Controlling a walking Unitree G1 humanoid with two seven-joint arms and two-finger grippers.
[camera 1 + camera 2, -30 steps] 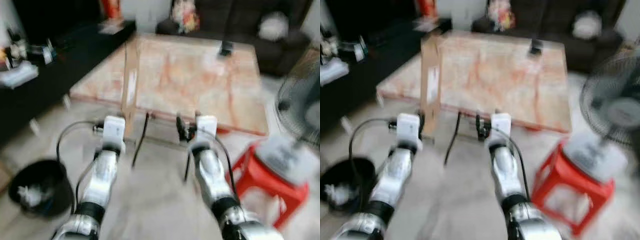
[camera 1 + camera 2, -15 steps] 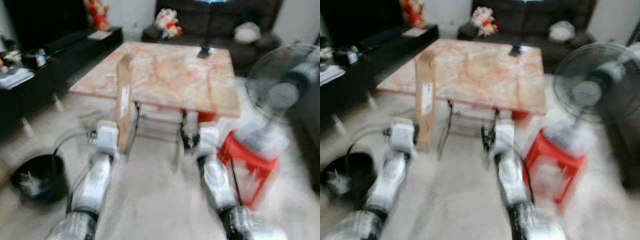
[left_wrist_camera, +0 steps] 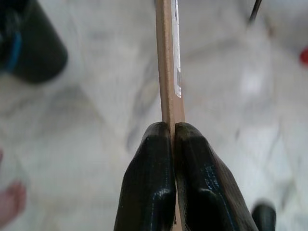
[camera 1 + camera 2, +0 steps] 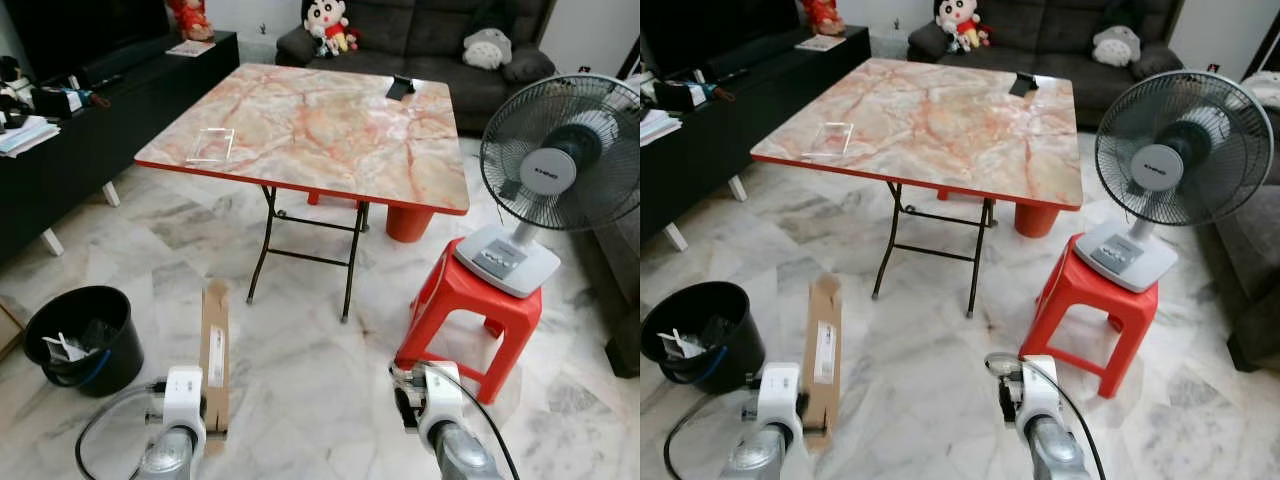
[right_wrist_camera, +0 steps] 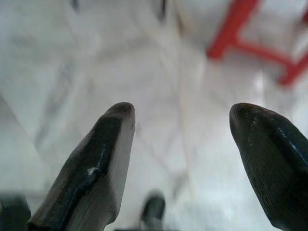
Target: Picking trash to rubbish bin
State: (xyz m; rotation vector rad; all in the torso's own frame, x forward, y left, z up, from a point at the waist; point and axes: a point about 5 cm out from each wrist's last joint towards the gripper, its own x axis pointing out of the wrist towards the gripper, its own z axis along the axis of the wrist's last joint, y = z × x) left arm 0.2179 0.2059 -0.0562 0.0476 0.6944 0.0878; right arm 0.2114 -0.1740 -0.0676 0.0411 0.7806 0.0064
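Left gripper (image 3: 172, 139) clenched on a flat cardboard piece (image 4: 213, 352), fingers pinching its near end edge-on; the cardboard sticks out forward from the gripper over the marble floor (image 4: 300, 380), a white label on its face. Black rubbish bin (image 4: 80, 338) sits on the floor to the left of the cardboard, near it but apart, with crumpled white paper (image 4: 62, 347) inside and a blue part on its handle. Right gripper (image 5: 180, 144) released, fingers spread wide, nothing between them, hovering over bare floor near the red plastic stool (image 4: 470, 315). A white-based standing fan (image 4: 555, 150) stands on that stool. Farther off, a folding table (image 4: 310, 130) with a marble-pattern top and red edge; a clear plastic tray (image 4: 210, 145) lies near its left edge, a dark small object (image 4: 402, 86) at its far side. Black TV cabinet (image 4: 70, 150) runs along the left, dark sofa (image 4: 430, 40) with plush toys at the far end.
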